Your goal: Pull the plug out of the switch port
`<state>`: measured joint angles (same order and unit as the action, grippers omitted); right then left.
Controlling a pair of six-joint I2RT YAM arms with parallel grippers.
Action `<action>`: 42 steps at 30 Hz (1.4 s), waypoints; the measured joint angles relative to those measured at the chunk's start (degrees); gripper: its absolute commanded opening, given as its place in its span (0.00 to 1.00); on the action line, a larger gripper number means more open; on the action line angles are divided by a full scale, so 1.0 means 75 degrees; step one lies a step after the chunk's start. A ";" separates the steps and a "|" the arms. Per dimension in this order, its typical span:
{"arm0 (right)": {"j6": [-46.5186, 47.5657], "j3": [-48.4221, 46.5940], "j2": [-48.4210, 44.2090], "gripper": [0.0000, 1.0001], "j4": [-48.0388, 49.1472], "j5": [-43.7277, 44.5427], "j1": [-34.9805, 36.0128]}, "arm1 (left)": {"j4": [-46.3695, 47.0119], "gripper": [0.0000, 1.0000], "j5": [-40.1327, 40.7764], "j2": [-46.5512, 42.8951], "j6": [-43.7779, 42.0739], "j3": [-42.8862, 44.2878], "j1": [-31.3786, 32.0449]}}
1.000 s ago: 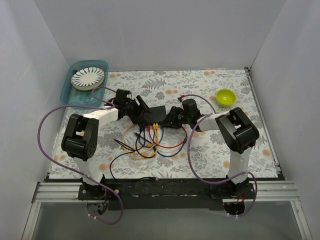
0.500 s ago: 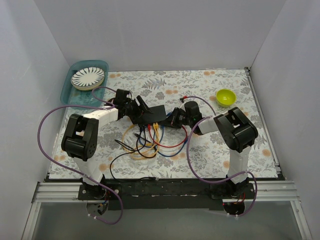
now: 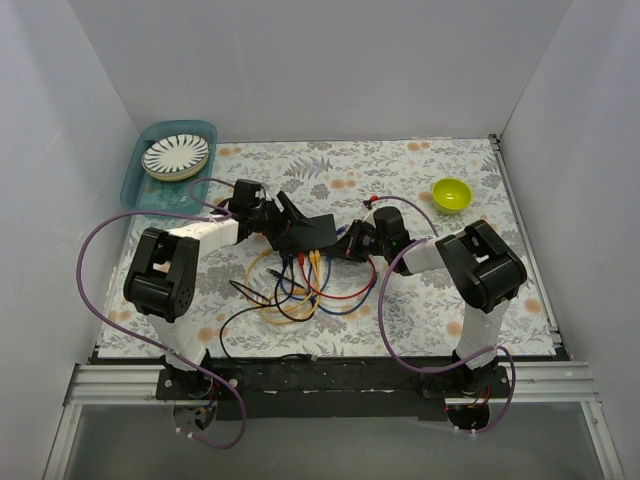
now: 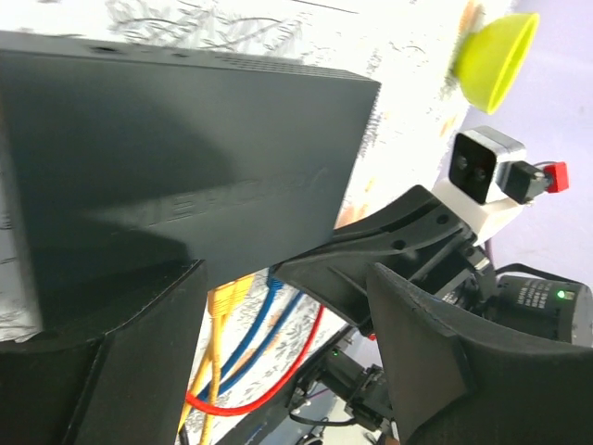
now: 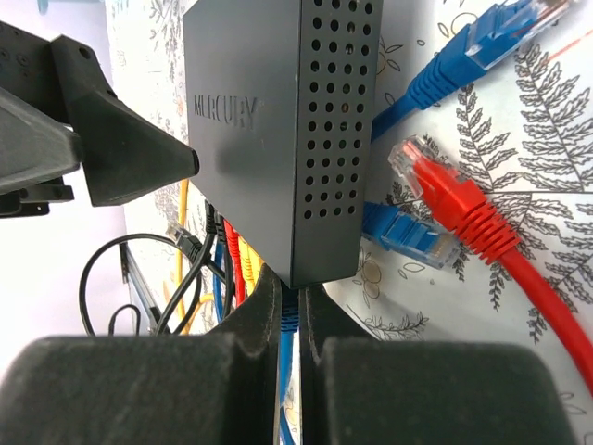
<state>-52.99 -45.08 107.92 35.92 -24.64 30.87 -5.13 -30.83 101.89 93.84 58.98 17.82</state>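
Observation:
The switch (image 3: 308, 232), a flat black box, lies mid-table with red, yellow, blue and black cables running out of its near edge. In the right wrist view the switch (image 5: 269, 120) stands just beyond my right gripper (image 5: 291, 287), which is shut on a blue plug (image 5: 290, 311) whose far end disappears under the switch's socket edge. From above, the right gripper (image 3: 350, 243) sits at the switch's right near corner. My left gripper (image 3: 283, 212) is at the switch's left end, and in its own view the left gripper (image 4: 287, 269) is open, with the switch (image 4: 185, 158) lying past its fingertips.
Loose plugs lie beside the switch: a red plug (image 5: 445, 199) and two blue plugs (image 5: 408, 232) (image 5: 500, 28). A tangle of cables (image 3: 300, 285) spreads toward the near edge. A green bowl (image 3: 451, 194) sits back right, a teal tray (image 3: 150, 190) with plates back left.
My right gripper has closed from open onto the blue plug and shifted slightly right. The switch has turned a little. The left gripper stays as it was.

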 measured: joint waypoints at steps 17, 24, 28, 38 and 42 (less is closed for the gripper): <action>0.0405 0.0000 -0.0198 0.01 -0.0592 0.0000 0.0000 | 0.0988 0.68 -0.0353 0.0361 0.0697 -0.0044 0.0906; 0.0495 0.0000 -0.0230 0.01 -0.0679 0.0044 0.0026 | 0.1107 0.67 -0.0498 0.0574 0.0761 -0.0067 0.1105; 0.0624 0.0061 -0.0350 0.01 -0.0796 0.0166 0.0082 | 0.1023 0.67 -0.0755 0.0726 0.0810 -0.0067 0.1148; 0.0854 0.0291 -0.0545 0.01 -0.0810 0.0262 0.0175 | 0.0664 0.67 -0.0901 0.0831 0.0813 0.0105 0.1174; 0.0959 0.0291 -0.0545 0.01 -0.0833 0.0227 0.0175 | 0.0533 0.67 -0.0959 0.0889 0.0816 0.0216 0.1174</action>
<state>-45.80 -42.89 103.83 29.67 -22.94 32.18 -1.13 -38.02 108.55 99.96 60.60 26.63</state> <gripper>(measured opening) 0.060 0.671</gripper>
